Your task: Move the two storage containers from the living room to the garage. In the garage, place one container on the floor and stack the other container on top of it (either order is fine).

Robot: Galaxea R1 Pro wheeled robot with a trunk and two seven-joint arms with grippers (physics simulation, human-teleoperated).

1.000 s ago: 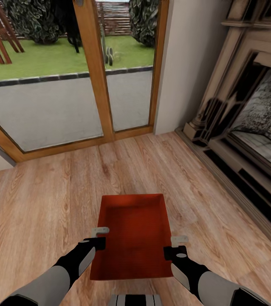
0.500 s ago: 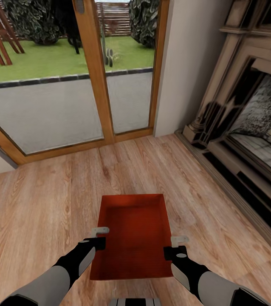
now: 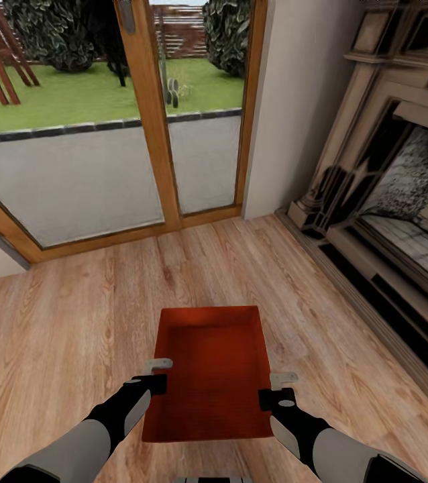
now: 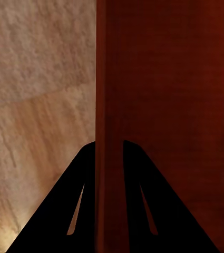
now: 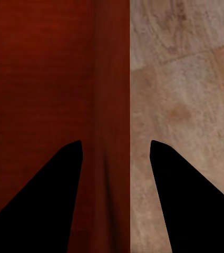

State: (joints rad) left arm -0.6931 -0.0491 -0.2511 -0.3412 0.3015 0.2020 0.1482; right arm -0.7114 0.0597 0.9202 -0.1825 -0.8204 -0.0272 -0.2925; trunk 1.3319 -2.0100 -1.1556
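A: Grippers?

B: Left gripper (image 4: 109, 145) is clamped on the left long wall of the storage container (image 3: 210, 372); in the left wrist view only the left finger sits tight against that thin wall. Right gripper (image 5: 116, 145) straddles the right wall, one finger inside, one outside, but there's a gap around the wall. Can't tell if it's actually gripping.

A: Container position?

B: Between the two arms, open top up, orange-red, nothing inside it. Held at both long sides over the floor (image 3: 73, 322).

A: Surface and room?

B: Light wood planks, grain running away from the robot. Ahead, a glazed door (image 3: 150, 114) in a wooden frame, with paving and lawn beyond it. White wall (image 3: 294, 100) just right of the door, then a fireplace (image 3: 388, 201) along the right side, its dark base touching the planks.
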